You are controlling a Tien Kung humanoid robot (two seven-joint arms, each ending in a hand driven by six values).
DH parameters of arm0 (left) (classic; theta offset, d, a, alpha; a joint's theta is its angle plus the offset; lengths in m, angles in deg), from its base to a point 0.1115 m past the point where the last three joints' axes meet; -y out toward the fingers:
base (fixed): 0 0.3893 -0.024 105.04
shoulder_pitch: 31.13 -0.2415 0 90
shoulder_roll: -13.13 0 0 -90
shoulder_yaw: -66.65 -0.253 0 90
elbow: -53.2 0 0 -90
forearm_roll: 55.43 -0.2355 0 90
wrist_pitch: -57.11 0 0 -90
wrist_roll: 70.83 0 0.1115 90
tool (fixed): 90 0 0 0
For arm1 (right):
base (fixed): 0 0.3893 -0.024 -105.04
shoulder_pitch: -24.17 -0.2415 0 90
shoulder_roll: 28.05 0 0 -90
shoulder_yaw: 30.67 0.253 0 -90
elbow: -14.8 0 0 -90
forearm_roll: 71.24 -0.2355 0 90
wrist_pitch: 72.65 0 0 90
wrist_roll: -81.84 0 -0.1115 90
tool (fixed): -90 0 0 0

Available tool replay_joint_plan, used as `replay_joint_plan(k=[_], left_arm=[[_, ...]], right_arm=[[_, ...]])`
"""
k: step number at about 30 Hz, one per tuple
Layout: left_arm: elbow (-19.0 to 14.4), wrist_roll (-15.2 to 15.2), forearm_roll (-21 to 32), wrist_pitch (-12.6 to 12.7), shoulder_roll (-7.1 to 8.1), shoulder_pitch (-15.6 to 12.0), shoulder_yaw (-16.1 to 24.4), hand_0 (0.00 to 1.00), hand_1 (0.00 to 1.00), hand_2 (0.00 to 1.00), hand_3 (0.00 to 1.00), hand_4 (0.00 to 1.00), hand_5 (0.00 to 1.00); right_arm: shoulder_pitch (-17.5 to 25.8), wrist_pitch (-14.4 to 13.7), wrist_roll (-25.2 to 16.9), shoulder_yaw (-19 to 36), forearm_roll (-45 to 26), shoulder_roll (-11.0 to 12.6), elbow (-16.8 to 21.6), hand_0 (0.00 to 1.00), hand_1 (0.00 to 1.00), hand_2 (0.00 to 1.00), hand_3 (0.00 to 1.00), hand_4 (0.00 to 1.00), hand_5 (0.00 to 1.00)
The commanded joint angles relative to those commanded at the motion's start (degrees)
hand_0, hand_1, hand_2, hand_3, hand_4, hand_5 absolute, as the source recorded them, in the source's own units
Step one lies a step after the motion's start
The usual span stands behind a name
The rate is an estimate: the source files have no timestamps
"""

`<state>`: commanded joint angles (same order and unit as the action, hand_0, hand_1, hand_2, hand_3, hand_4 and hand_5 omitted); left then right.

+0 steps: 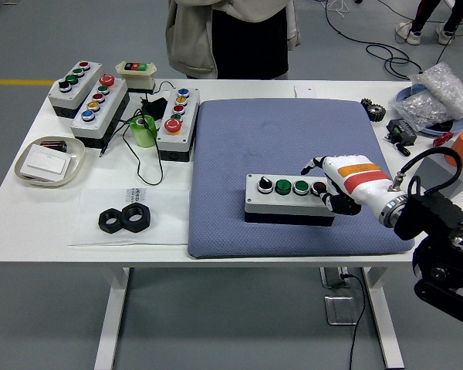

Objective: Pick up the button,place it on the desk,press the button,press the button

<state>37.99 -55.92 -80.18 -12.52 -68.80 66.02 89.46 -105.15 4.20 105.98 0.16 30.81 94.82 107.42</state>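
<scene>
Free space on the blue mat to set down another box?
Bare: the blue quilted mat behind the grey four-button box, and its left strip. Crowded: the mat's right front, where the right hand is at the box, and the table's left rear with three grey button boxes.

four grey button boxes [288, 198] (one on pad), two nuts [125, 219]

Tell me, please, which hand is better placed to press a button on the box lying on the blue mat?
The right hand: it is already at the right end of the button box on the mat. No left hand is in view.
</scene>
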Motion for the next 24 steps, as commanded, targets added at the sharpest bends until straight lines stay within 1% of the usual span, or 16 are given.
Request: replay_joint_plan(k=[2,3,5,8,9,10,12,14,15,16,20,21,23,24], left_arm=[[0.0,0.0,0.0,0.0,0.00,0.0,0.0,0.737,0.773,0.847,0.761,0.525,0.998],[0.0,0.0,0.0,0.0,0.01,0.0,0.0,0.737,0.773,0.847,0.761,0.525,0.998],[0.0,0.0,0.0,0.0,0.02,0.0,0.0,0.737,0.773,0.847,0.761,0.525,0.998],[-0.1,0.1,0.0,0.0,0.02,-0.1,-0.1,0.737,0.773,0.847,0.761,0.525,0.998],[-0.1,0.1,-0.1,0.0,0.01,-0.1,-0.1,0.737,0.773,0.847,0.761,0.526,0.998],[-0.1,0.1,0.0,0.0,0.01,-0.1,-0.1,0.737,0.773,0.847,0.761,0.526,0.998],[-0.1,0.1,0.1,0.0,0.00,-0.1,-0.1,0.737,0.773,0.847,0.761,0.526,0.998],[-0.1,0.1,0.0,0.0,-0.03,-0.2,0.0,0.737,0.773,0.847,0.761,0.526,0.998],[-0.1,0.2,-0.1,0.0,-0.06,-0.2,0.1,0.737,0.773,0.847,0.761,0.526,0.998],[-0.1,0.2,-0.2,0.0,-0.09,-0.2,0.1,0.737,0.773,0.847,0.761,0.526,0.998],[0.0,0.4,-0.7,0.0,-0.16,-0.2,0.4,0.737,0.773,0.847,0.761,0.526,0.998],[0.0,0.4,-0.9,0.0,-0.22,-0.2,0.6,0.737,0.773,0.846,0.761,0.525,0.998],[0.0,0.4,-1.1,0.0,-0.25,-0.3,0.7,0.737,0.773,0.846,0.761,0.525,0.998],[0.0,0.4,-1.1,0.0,-0.26,-0.3,0.7,0.737,0.773,0.846,0.761,0.525,0.998]], right_arm=[[0.4,-1.0,0.0,2.7,-0.6,0.5,0.7,0.044,0.002,0.048,0.722,0.557,0.002],[0.7,-1.8,-0.2,4.2,-1.1,0.7,1.0,0.137,0.002,0.110,0.775,0.703,0.002],[1.3,-3.4,-1.0,6.6,-2.6,0.9,0.9,0.137,0.002,0.110,0.775,0.703,0.002],[2.5,-7.6,-4.2,11.5,-9.0,1.2,-0.7,0.137,0.002,0.110,0.775,0.703,0.002],[2.7,-8.7,-5.1,12.7,-11.6,1.2,-1.2,0.757,0.643,0.688,0.994,0.661,0.111],[2.9,-9.3,-5.7,13.3,-13.5,1.2,-1.7,0.757,0.643,0.688,0.994,0.661,0.111],[3.3,-11.9,-9.5,15.7,-18.3,0.7,-4.0,0.757,0.643,0.688,0.994,0.661,0.111],[3.5,-13.4,-12.2,17.0,-23.2,0.3,-5.9,0.757,0.643,0.688,0.994,0.661,0.111],[3.7,-14.4,-14.0,18.0,-25.8,-0.2,-7.3,0.926,0.833,0.908,0.956,0.676,0.196],[3.8,-15.2,-16.0,19.0,-28.4,-0.5,-8.9,0.926,0.833,0.908,0.956,0.676,0.196],[4.2,-17.1,-20.3,20.5,-37.7,-1.0,-12.2,0.926,0.833,0.908,0.956,0.676,0.196],[4.5,-18.1,-22.5,21.0,-40.3,-1.2,-13.8,0.921,0.835,0.919,0.917,0.676,0.238],[4.9,-19.3,-25.5,21.6,-45.2,-1.5,-15.9,0.921,0.835,0.919,0.917,0.676,0.238],[5.0,-19.6,-26.2,21.8,-47.4,-1.6,-16.3,0.921,0.835,0.919,0.917,0.676,0.238]])
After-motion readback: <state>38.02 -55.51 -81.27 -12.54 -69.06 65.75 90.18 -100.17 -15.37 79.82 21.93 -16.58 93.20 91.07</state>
